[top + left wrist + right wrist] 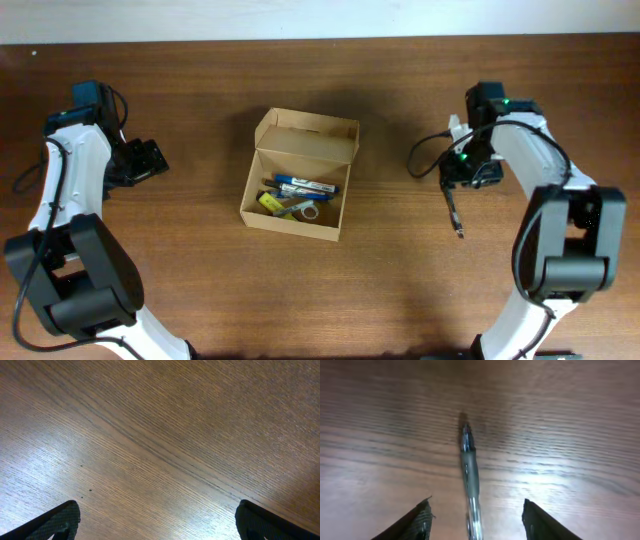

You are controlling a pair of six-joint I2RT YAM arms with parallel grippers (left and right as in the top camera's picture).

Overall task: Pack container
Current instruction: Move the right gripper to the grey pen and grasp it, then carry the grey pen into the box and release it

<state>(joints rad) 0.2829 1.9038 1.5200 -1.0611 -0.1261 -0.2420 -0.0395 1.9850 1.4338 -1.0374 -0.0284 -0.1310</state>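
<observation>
At the near edge of the brown wood-grain desk (300, 300) the dark bases of both arms are seen, one at each corner. On the right side, a slim clear-bodied pen with a dark tip (454, 212) is laid flat on the desk, with its length run from near to far. In the right wrist view the same pen (469, 467) is seen lying lengthwise between the two dark fingers (422, 520) of the right hand (477, 510). These fingers are spread apart, a gap of bare desk is left on each side of the pen, and the pen is not clamped. From above, the right hand (470, 175) is placed over the far end of the pen.

Near the middle of the desk, well apart from both hands, the small rectangular tan cardboard container (300, 165) is found standing open. Inside it, toward its near side, a blue-and-white marker (305, 186) is laid across, and a yellow object (270, 202) and a pale ring-shaped item (312, 210) are seen just beside it. What these two are cannot be told. The hinged flap lid (308, 133) is folded back on the far side of the container.

On the left side the left hand (148, 160) is held above bare desk. In the left wrist view the left hand (157, 520) is shown with its dark fingers (65, 520) set wide apart at the bottom corners, and only wood grain is seen between them.
</observation>
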